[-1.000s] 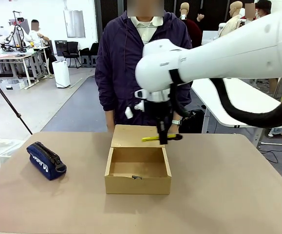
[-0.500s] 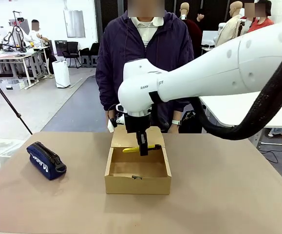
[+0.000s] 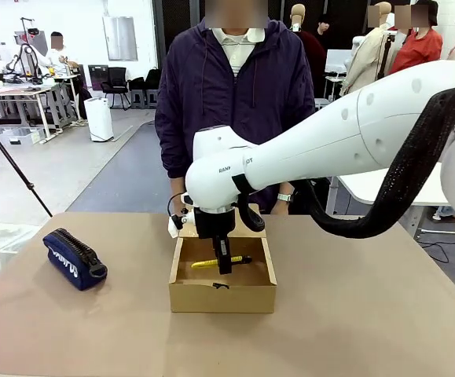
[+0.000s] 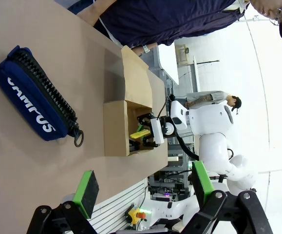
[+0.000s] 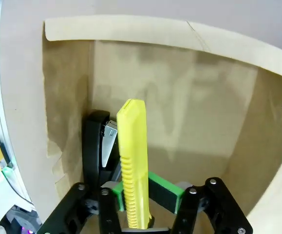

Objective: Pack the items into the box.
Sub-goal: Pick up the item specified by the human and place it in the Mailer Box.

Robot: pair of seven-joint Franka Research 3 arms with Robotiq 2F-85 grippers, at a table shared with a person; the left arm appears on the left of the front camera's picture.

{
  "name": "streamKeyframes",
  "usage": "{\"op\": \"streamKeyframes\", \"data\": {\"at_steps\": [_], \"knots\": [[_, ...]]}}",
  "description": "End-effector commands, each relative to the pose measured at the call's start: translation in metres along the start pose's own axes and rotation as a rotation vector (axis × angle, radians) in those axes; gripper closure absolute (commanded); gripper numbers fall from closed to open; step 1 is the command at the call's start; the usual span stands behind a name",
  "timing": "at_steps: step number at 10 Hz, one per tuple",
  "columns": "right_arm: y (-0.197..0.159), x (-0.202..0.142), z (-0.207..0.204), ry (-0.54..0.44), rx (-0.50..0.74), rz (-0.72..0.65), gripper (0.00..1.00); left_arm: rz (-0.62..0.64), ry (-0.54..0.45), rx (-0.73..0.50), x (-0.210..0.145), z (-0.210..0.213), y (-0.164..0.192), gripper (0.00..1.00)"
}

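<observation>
The tan cardboard box [image 3: 222, 298] stands open mid-table, its flap lid [image 3: 203, 222] folded back toward the person. My right gripper [image 3: 222, 261] reaches down inside it, shut on the yellow-and-black utility knife [image 3: 211, 262], which lies level across the fingers. In the right wrist view the knife [image 5: 133, 161] sits clamped between the green pads [image 5: 166, 191] over the box floor [image 5: 189, 107]. Below it the small black gadget [image 5: 99, 141] rests in the box, at the middle of the front wall [image 3: 220, 285]. My left gripper [image 4: 144, 185] hangs open off the table's left side, holding nothing.
A navy blue zip pouch [image 3: 74, 258] with white lettering lies at the table's left, also seen in the left wrist view [image 4: 33, 100] next to the box [image 4: 115, 127]. The person [image 3: 231, 94] stands close behind the far edge.
My right gripper has carried the knife leftward and down, from above the flap lid into the box. The pouch and the box have stayed put.
</observation>
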State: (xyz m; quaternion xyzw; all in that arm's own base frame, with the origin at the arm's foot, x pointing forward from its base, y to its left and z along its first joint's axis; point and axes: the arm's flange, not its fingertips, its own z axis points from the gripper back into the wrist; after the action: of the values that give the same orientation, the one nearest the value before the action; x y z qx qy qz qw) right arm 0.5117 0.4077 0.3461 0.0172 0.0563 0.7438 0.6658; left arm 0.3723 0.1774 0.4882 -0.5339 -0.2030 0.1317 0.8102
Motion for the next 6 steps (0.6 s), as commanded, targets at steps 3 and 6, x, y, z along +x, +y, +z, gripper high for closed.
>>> {"op": "streamKeyframes", "data": {"at_steps": [3,6], "knots": [[0.005,-0.015,0.006,-0.002,-0.044,-0.026,0.00,-0.015,0.011,-0.002,-0.001,0.002,0.000,0.00],[0.005,-0.025,0.010,-0.010,-0.048,-0.063,0.00,-0.015,0.011,-0.002,-0.001,0.002,0.000,0.00]]}}
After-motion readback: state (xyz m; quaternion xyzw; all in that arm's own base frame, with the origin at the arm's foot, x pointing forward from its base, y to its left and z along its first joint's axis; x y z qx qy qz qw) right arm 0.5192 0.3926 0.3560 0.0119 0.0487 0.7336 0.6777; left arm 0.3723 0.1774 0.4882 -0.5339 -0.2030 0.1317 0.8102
